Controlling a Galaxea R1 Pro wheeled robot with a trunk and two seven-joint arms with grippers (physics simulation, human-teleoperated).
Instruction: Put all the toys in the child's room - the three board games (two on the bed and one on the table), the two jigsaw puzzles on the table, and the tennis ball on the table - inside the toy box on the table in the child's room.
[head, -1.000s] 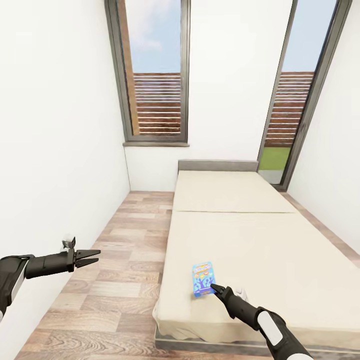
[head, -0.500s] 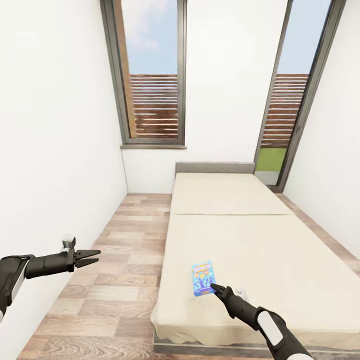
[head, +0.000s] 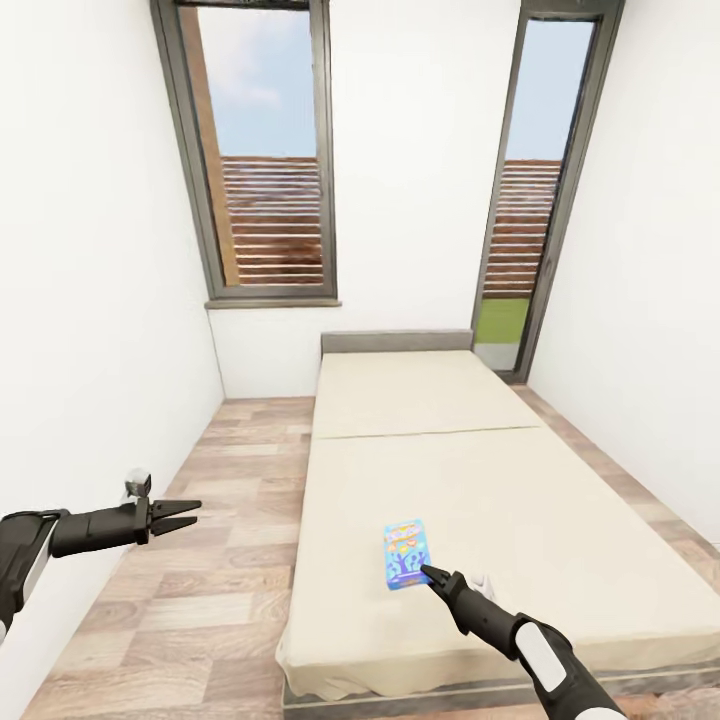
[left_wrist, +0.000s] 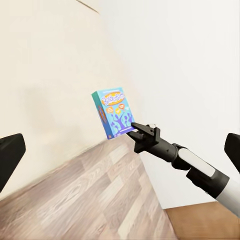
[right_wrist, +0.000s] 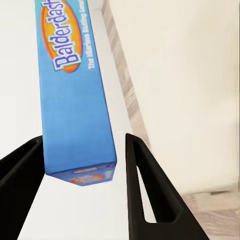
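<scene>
The blue board game (head: 406, 553) hangs upright over the near end of the bed (head: 480, 470), with my right gripper (head: 428, 574) shut on its lower edge. In the right wrist view the blue board game (right_wrist: 75, 85), lettered Balderdash, sits between the two dark fingers (right_wrist: 145, 185). In the left wrist view the blue board game (left_wrist: 114, 113) is held off the mattress by the right gripper (left_wrist: 135, 131). My left gripper (head: 188, 513) is open and holds nothing, out over the floor to the left of the bed, near the wall. The beige mattress carries no other box in these views.
A white wall (head: 90, 350) runs close along my left arm. A strip of wood floor (head: 210, 540) lies between that wall and the bed. A window (head: 262, 200) and a tall glass door (head: 525, 220) stand behind the bed's grey headboard (head: 396, 341).
The whole head view has shifted: bed, window and door have slid left and down as the camera moved. Both arms keep their pose, and the blue board game stays in the right gripper.
</scene>
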